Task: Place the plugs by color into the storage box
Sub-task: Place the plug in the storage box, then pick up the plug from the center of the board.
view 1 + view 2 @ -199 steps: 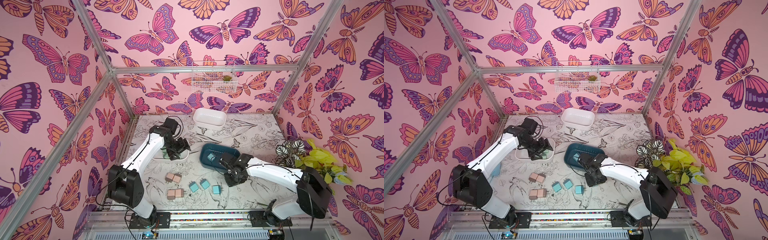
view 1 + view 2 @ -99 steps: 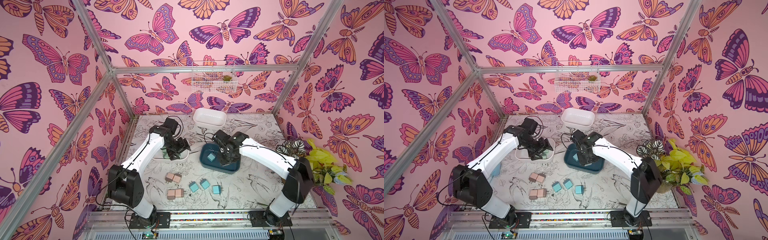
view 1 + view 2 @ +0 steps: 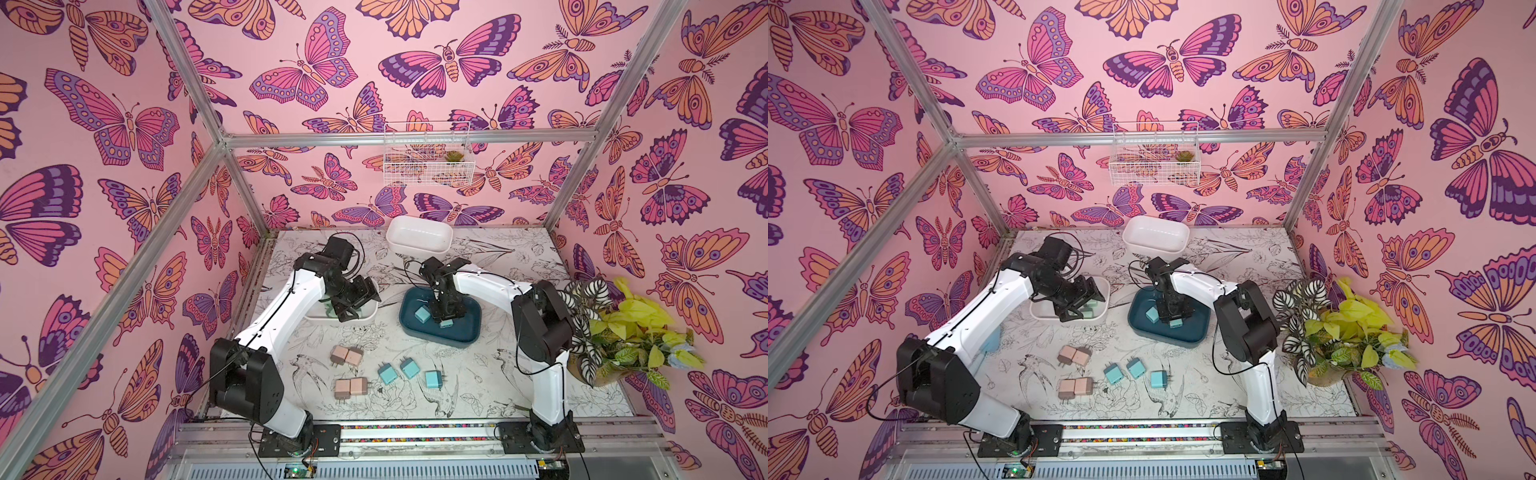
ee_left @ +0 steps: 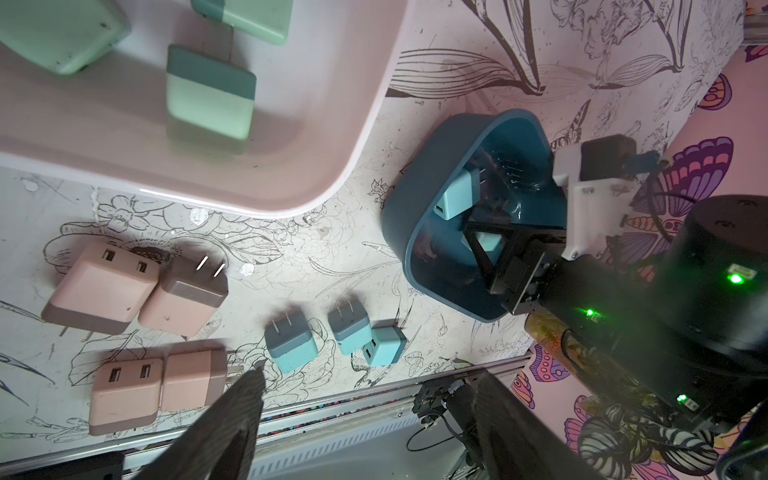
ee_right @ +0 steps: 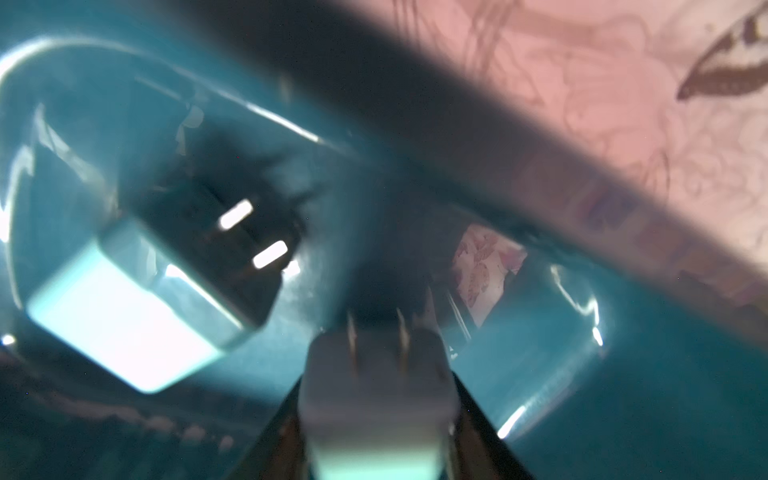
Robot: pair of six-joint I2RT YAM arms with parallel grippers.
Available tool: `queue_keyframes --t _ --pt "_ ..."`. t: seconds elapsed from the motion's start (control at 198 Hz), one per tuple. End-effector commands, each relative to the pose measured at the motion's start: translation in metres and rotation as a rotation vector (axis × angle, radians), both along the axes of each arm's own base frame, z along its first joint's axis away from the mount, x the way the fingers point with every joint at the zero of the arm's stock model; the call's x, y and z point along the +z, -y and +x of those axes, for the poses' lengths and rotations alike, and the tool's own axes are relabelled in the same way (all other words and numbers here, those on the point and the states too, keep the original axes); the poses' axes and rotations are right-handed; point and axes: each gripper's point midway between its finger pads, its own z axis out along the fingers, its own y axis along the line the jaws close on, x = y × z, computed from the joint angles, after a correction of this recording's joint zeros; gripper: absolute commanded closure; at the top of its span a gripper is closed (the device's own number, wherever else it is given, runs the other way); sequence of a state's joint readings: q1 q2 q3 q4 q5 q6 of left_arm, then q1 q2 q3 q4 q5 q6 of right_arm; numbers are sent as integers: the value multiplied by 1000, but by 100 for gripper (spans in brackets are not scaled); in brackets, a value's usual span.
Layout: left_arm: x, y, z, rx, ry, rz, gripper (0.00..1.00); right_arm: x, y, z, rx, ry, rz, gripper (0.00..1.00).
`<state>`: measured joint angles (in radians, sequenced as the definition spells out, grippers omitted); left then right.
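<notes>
A white table [image 3: 490, 374] inked with flowers and birds, boxed in by pink butterfly walls [image 3: 316, 75] on an aluminium frame [image 3: 399, 139]. A wire basket [image 3: 428, 153] hung at the back, a potted plant [image 3: 623, 328] stood at the right edge, and a white tray [image 3: 419, 237] sat at the rear.

In both top views the left arm covered most of the pale tray [image 3: 1038, 312]. Only the left wrist view laid out the three mint green plugs [image 4: 210, 104] inside it. The left fingers [image 4: 232, 415] were spread apart, poised over that tray.

Over in the dark teal tray [image 3: 440, 338], a teal plug [image 3: 422, 313] lay skewed to the walls, its prongs bright in the right wrist view. A second teal plug [image 5: 374, 386] sat between the right fingers [image 5: 482, 432], long axis in line with them, prongs pointing away from the wrist. The blur was heavy there, so I couldn't tell whether they pinched it or merely flanked it.

Out on the table lay four pink plugs [image 3: 347, 355] in two touching pairs. Three loose teal plugs [image 3: 410, 368] lay beside them, the rightmost with its prongs aimed toward the right arm's side.
</notes>
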<state>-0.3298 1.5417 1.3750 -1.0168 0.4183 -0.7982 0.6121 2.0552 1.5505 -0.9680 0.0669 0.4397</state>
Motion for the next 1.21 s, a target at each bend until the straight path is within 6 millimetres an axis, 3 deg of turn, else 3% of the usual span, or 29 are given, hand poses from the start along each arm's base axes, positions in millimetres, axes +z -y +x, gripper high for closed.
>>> queue_keyframes --t 0.0,0.096,0.227,0.308,0.388,0.575,0.696,0.802,0.953,1.205 --pt "-1 -3 -5 7 -1 17 18 7 2 5 18 22 -29 29" --pt "-1 -3 -5 9 1 18 18 29 12 6 1 86 -44 22" --pt "-2 -3 -4 7 -1 18 18 81 16 -7 1 190 24 21" --pt "-4 -3 -4 8 -6 20 18 105 7 -33 79 211 91 21" --pt "-6 -2 -2 6 -12 22 18 111 2 -67 174 202 92 21" --pt "-9 1 0 -6 -22 15 18 91 -6 -142 401 134 98 22" --pt "-12 1 -2 -6 -33 16 18 71 -3 -165 469 88 97 21" --pt "-15 0 -4 -5 -41 16 18 58 -4 -174 539 42 43 21" --pt "-21 -5 -13 45 -54 1 20 38 -22 -179 648 13 -5 22" --pt "-21 -30 -23 124 -47 -30 20 2 -42 -180 713 -36 -4 22"
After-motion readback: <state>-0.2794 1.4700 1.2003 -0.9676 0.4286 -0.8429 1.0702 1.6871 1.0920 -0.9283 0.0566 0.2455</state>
